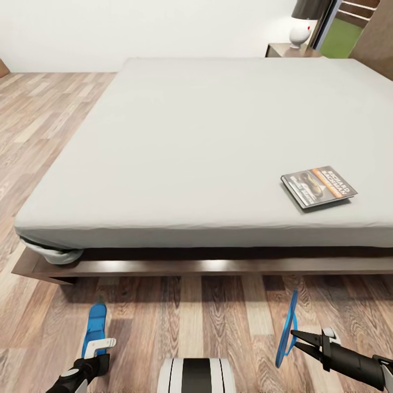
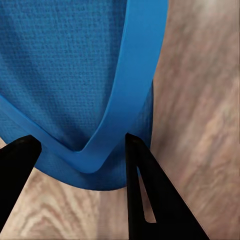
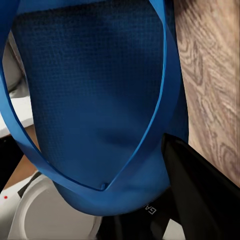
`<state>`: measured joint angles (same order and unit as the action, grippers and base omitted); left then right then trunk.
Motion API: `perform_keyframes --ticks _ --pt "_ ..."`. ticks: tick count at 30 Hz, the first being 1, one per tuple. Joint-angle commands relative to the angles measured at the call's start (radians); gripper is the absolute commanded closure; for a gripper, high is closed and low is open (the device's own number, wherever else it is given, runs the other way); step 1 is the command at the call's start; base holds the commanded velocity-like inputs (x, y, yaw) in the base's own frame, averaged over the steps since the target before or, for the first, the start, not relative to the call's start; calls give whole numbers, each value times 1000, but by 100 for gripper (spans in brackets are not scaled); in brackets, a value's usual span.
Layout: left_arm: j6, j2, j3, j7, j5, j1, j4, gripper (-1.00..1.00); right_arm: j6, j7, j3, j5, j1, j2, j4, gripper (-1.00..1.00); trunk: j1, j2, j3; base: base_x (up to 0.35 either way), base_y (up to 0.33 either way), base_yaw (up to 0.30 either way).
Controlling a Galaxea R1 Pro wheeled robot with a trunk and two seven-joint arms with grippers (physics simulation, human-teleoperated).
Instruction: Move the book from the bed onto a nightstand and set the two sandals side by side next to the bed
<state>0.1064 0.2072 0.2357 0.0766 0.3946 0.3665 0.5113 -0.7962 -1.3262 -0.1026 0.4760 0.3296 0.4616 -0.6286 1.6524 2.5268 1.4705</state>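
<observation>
I am looking into a home bedroom: a large low bed with a pale grey mattress on a dark wooden frame, wood-plank floor, a white wall, and beyond the bed's far right corner a nightstand carrying a white lamp.

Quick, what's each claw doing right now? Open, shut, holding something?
Left gripper: shut on a blue sandal, holding it.
Right gripper: shut on the other sandal, held on edge.

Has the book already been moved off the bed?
No, in the head view the book lies flat on the mattress of the bed, near its front edge.
</observation>
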Motion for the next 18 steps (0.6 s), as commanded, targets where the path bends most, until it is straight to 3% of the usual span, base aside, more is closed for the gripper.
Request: perform_keyframes --ticks 1,18 --pt "4 1 8 8 9 0 3 100 -9 1 0 4 0 0 0 100 0 1 5 0 0 0" --pt "3 1 9 7 9 0 3 100 -9 1 0 4 0 0 0 100 7 4 63 0 0 0"
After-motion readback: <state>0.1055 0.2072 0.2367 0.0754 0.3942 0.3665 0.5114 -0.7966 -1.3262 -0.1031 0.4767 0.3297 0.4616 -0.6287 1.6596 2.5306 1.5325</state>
